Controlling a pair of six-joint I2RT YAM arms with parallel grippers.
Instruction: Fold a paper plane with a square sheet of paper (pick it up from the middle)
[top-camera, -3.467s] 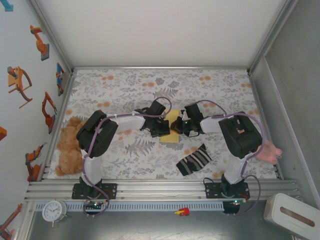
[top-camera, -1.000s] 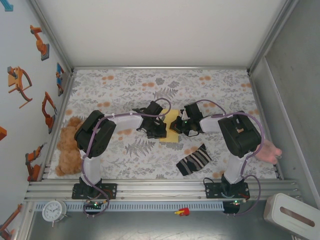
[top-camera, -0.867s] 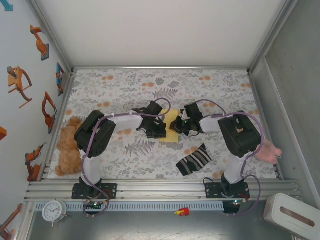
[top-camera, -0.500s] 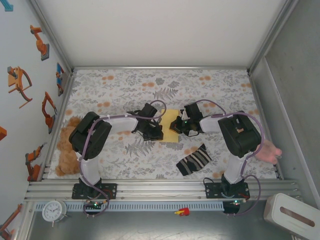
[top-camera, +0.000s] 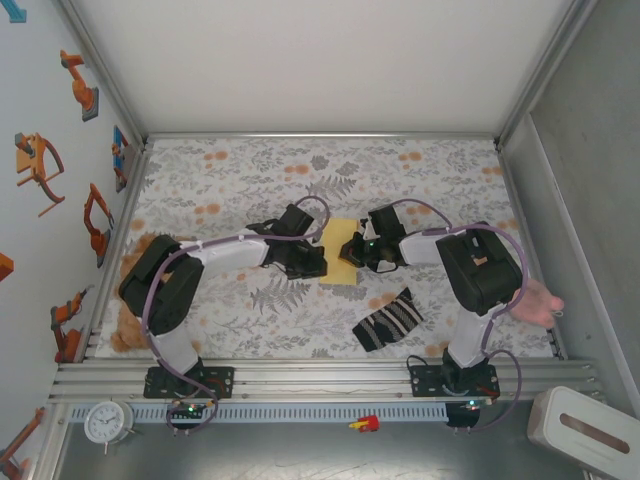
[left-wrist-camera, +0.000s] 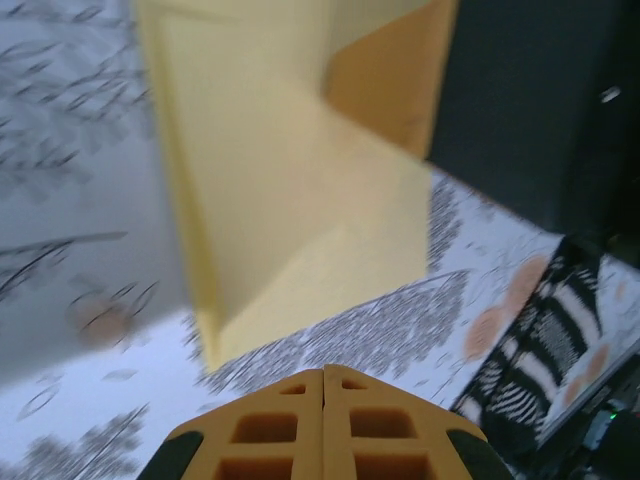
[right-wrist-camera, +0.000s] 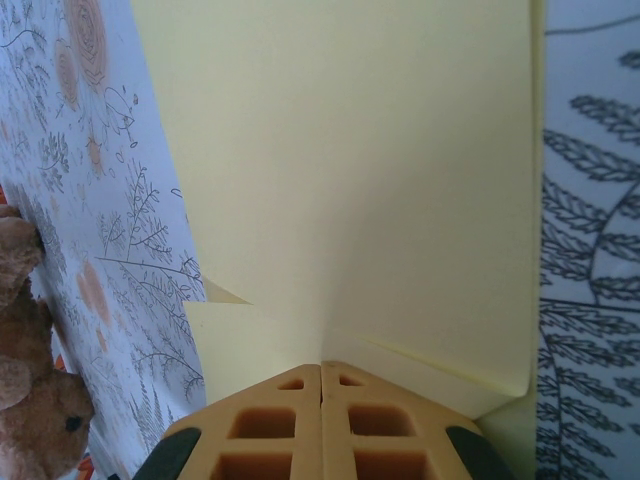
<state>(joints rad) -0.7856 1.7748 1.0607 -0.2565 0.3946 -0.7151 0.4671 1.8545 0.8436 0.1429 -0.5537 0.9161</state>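
Observation:
The pale-yellow sheet of paper (top-camera: 340, 267) lies folded on the flowered cloth at mid-table, flaps creased over one another (left-wrist-camera: 290, 200) (right-wrist-camera: 360, 170). My left gripper (top-camera: 320, 264) (left-wrist-camera: 323, 371) is shut with nothing in it and hangs above the cloth just off the paper's left edge. My right gripper (top-camera: 353, 250) (right-wrist-camera: 321, 366) is shut too, its tips resting on the paper's right side beside a fold line. Whether it pinches a layer is hidden. In the left wrist view the right gripper's black body covers the paper's far corner.
A black-and-white striped sock (top-camera: 388, 320) (left-wrist-camera: 540, 350) lies near the right arm's base side. A brown teddy bear (top-camera: 135, 300) (right-wrist-camera: 30, 400) sits at the left edge and a pink toy (top-camera: 540, 300) at the right. Metal rails (top-camera: 320, 375) border the front.
My left gripper has drawn back leftward off the paper, and its elbow has swung out toward the teddy bear. The right gripper and the paper have stayed put.

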